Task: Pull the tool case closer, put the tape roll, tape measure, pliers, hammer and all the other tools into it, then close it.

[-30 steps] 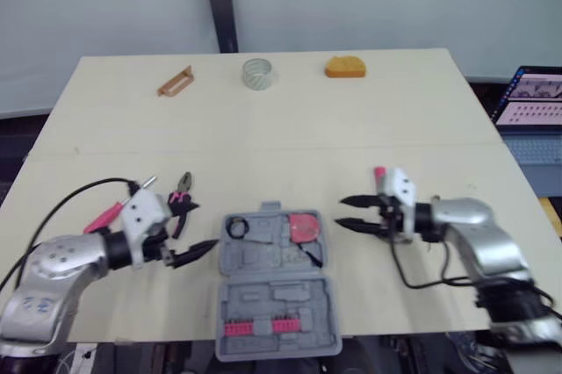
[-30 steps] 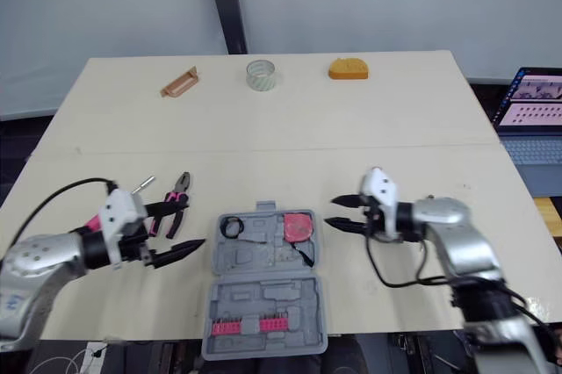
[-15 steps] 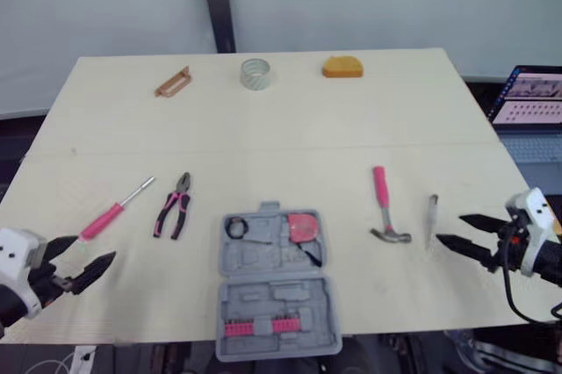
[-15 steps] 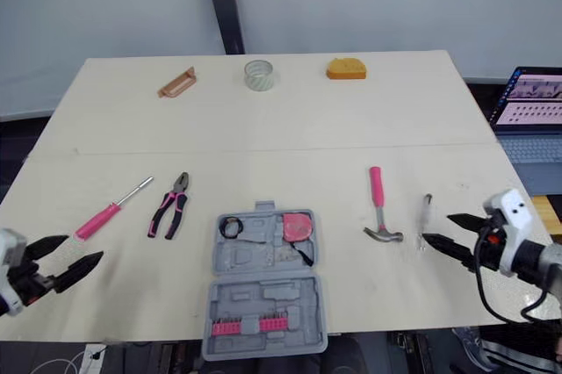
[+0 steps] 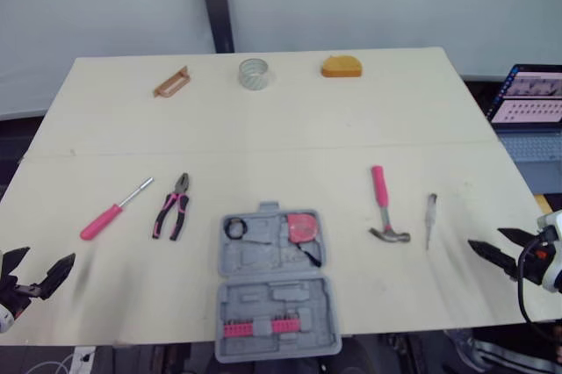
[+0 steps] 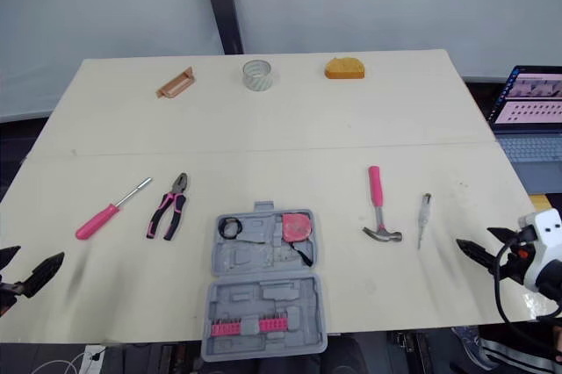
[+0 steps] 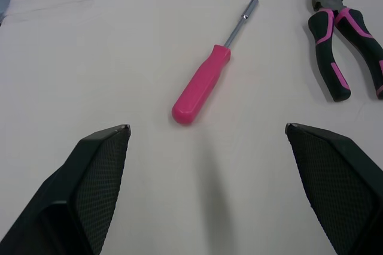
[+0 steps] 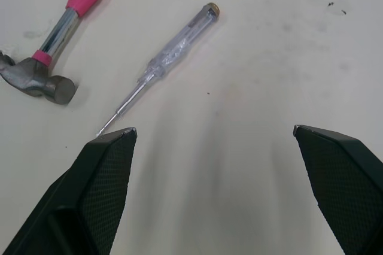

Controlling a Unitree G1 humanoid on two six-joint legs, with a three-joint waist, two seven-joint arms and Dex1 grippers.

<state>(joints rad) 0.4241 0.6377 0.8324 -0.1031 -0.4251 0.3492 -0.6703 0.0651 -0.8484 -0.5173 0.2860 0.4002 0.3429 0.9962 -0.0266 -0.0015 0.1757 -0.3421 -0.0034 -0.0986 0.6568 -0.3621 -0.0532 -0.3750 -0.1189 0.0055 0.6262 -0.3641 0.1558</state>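
left pincer (image 5: 46, 255) pulled back leftward, right pincer (image 5: 487, 239) pulled back rightward

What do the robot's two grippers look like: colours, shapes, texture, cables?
The left gripper and right gripper each have two black, wedge-shaped fingers tapering to points, inner faces cross-hatched. The right one carries a white housing with a black cable looping beneath.

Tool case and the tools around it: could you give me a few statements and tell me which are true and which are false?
The tool case lies open on the table. True.
The hammer is packed inside the case. False: it lies on the table, to the case's right.
The left fingers grip the pink screwdriver. False: they are open and apart from it.
The pliers lie between that screwdriver and the case. True.
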